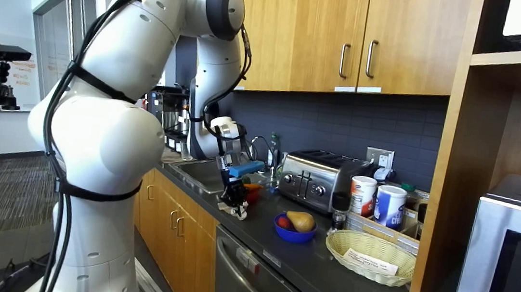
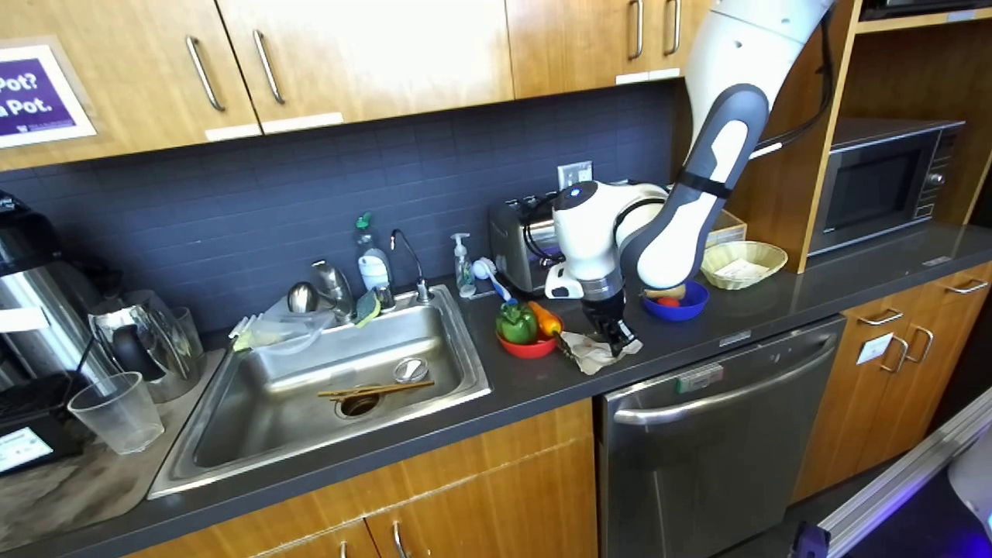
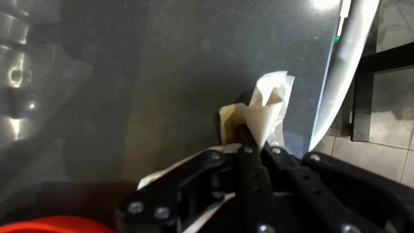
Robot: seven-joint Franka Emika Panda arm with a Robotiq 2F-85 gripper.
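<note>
My gripper (image 3: 257, 145) points down at the dark counter with its fingers shut on a crumpled beige paper sheet (image 3: 262, 119). A fold of the paper stands up from between the fingertips; other parts of it spread out beside and beneath the fingers. In both exterior views the gripper (image 2: 618, 341) is low over the counter near its front edge, and the paper (image 2: 587, 354) appears to lie against the surface. Close by is a red bowl (image 2: 528, 352) with a green pepper (image 2: 517, 323) and an orange vegetable (image 2: 546, 318). The red bowl's rim (image 3: 58, 223) also enters the wrist view.
A blue bowl (image 1: 293, 236) holds a pear (image 1: 301, 222) and a red fruit (image 1: 284, 223). Beyond it sits a wicker basket (image 1: 338, 258) with a paper slip. A toaster (image 1: 310, 180) backs the counter. The sink (image 2: 465, 364) lies past the red bowl; a dishwasher (image 2: 721, 442) is below.
</note>
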